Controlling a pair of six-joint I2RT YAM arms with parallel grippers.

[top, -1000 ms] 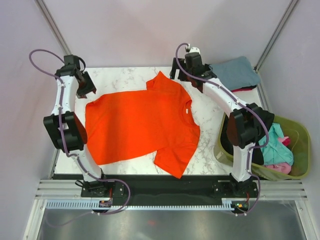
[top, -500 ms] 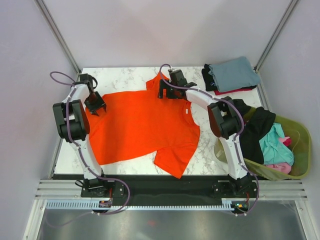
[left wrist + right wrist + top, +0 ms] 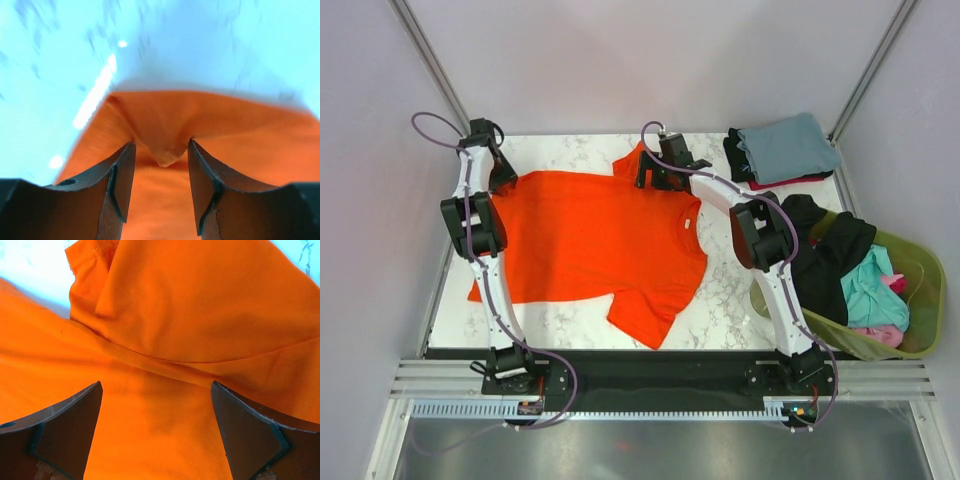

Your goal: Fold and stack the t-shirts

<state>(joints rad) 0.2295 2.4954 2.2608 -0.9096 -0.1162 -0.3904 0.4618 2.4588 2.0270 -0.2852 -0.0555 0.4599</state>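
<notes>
The task is judged to be partly done. A small stack of folded t-shirts (image 3: 788, 148), grey-blue on top with red and black edges showing beneath, is seen at the far right corner of the white marble-patterned table (image 3: 570, 148). An olive-green plastic basket (image 3: 920, 335) is set off the right edge, and a heap of unfolded black, teal and pink shirts (image 3: 865, 292) is piled in it and draped over its rim. The bright orange short-sleeved cloth t-shirt (image 3: 590, 235) is spread flat across the middle of the table. Its collar is turned towards the right edge and its hem towards the left edge, with one sleeve at the far edge and the other close to the near edge. No fold is yet made in it, so this shirt and those in the basket are judged to be what is left to fold and stack.

The left arm (image 3: 480, 225) is stretched along the left edge, and the left gripper (image 3: 161, 146) is placed at the far left corner of the shirt. Its fingers are partly open, and a pucker of orange cloth lies between them. The right arm (image 3: 760, 235) is reached towards the far edge, bent at the elbow. The right gripper (image 3: 156, 387) is set over the seam where the far sleeve joins the body. Its fingers are spread wide and nothing is held; whether the cloth is touched cannot be told.
</notes>
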